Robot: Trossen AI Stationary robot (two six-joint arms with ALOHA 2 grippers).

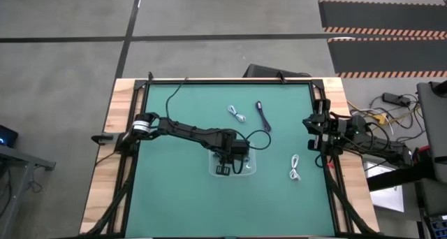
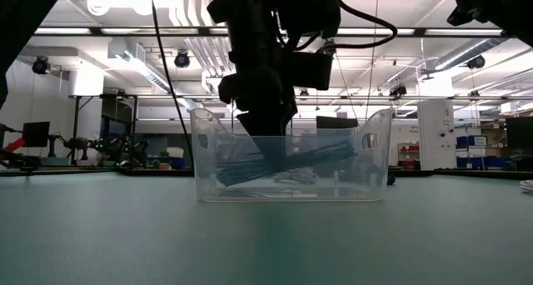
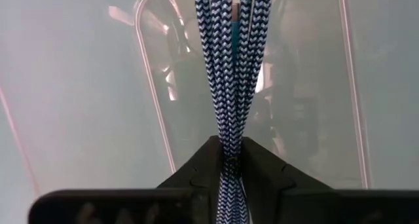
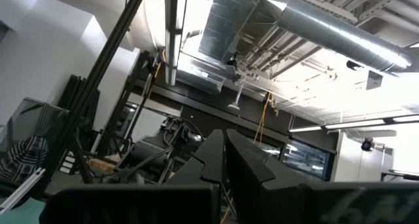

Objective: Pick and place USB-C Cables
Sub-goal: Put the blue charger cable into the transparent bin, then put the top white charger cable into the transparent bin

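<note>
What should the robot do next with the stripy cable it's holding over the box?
Probably open the left gripper and let go. It is shut on the braided cable, which already hangs down inside the clear tray, so releasing should drop it in.

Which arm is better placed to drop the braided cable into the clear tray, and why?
The left arm: its tool is shut on the braided cable right over the clear tray. The right tool waits at the table's edge.
</note>
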